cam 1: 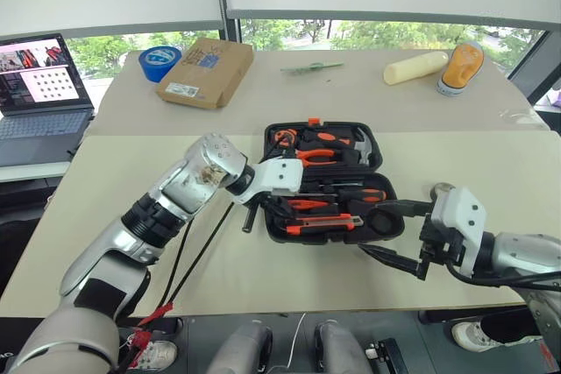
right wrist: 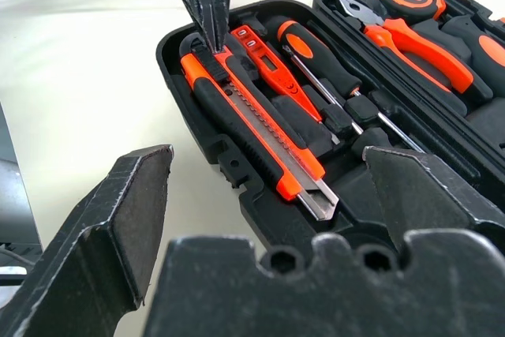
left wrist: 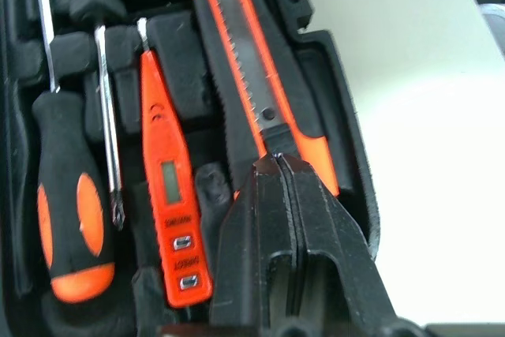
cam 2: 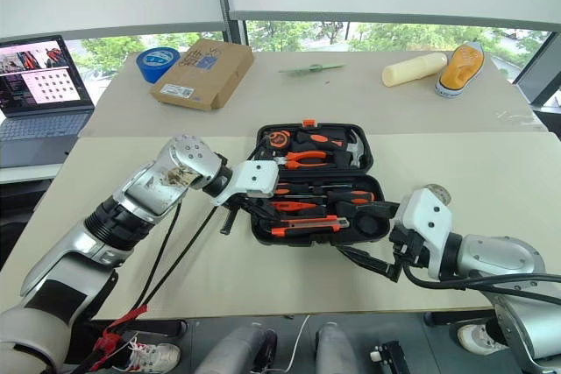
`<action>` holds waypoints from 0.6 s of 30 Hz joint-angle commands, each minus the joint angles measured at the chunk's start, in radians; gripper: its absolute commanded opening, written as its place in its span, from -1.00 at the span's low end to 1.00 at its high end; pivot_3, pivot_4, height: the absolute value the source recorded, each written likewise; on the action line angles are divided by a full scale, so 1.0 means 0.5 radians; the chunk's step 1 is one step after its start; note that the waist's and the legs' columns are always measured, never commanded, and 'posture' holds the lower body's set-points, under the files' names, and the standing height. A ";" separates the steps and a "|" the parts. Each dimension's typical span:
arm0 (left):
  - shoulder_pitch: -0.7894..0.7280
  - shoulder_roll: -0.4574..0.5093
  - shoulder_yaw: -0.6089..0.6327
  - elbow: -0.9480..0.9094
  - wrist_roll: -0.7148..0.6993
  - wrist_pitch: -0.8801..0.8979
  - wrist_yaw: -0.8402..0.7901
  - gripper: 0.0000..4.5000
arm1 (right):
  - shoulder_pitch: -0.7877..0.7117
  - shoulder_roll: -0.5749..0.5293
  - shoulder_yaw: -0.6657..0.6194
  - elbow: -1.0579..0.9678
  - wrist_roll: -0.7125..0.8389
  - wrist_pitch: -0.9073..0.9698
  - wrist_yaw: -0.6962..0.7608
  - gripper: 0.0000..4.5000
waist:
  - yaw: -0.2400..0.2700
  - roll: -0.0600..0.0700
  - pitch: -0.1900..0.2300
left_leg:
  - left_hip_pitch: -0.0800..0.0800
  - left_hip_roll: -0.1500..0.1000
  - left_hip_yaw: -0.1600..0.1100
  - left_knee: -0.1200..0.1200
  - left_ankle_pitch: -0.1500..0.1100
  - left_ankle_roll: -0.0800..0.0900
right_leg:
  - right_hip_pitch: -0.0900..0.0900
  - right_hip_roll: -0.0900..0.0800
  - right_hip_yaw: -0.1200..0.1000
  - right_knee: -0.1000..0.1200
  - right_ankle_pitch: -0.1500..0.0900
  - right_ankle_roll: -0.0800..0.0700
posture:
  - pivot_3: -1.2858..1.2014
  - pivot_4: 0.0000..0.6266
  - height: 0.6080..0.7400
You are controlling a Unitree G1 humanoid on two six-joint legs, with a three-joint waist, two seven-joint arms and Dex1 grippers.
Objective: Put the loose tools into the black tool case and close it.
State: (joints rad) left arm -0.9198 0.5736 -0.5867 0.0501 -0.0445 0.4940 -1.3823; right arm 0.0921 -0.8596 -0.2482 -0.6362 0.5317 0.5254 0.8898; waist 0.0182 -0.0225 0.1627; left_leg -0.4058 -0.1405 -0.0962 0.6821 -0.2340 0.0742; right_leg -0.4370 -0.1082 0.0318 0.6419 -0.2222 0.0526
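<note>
Tool case [cam 1: 386,225] of black moulded plastic lies open flat near the front edge of our pale bench [cam 1: 491,164], its lid half toward the windows with the small orange latch [cam 1: 313,120] at the far rim. We see our left hand [right wrist: 211,25] clenched shut, the tips of its black fingers pressing down on the butt end of the utility knife [right wrist: 260,136], which lies in the slot along the case's near wall. We read this as seating the knife, not gripping it. Our right hand [cam 1: 394,232] hovers released, fingers spread wide, just beside the case's near right corner and holding nothing.

Beside the knife lie the slim orange tester screwdriver [left wrist: 171,195], flat-sided with a small window and two buttons, and a screwdriver [left wrist: 67,211] with a fat, matte black handle, orange inlay and thin bright steel shaft. The knife has a ribbed black edge along its orange body and a bare metal blade tip. Pliers [cam 1: 317,155] and a hammer [cam 1: 361,144] sit in the lid half.

We judge the loading nearly finished, though we cannot tell whether the grey tape roll is in. Next we need to lift the left hand clear, then swing the lid over and press the latch home.
</note>
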 commanded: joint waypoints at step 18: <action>0.015 -0.144 -0.094 0.168 0.314 -0.342 0.019 -0.99 | 0.024 0.002 -0.043 -0.022 -0.038 -0.080 0.003 1.00 | 0.001 0.000 0.000 | 0.000 0.000 0.000 0.000 0.000 0.001 | 0.000 0.000 0.000 0.000 0.000 0.000 | 0.03 -0.52 0.92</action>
State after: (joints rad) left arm -0.8974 0.5254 -0.6293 0.1260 0.1034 0.3361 -1.3834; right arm 0.1014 -0.8593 -0.2483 -0.6354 0.5126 0.5096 0.8923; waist 0.0189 -0.0223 0.1626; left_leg -0.4054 -0.1405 -0.0961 0.6822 -0.2342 0.0745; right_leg -0.4365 -0.1082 0.0315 0.6420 -0.2222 0.0526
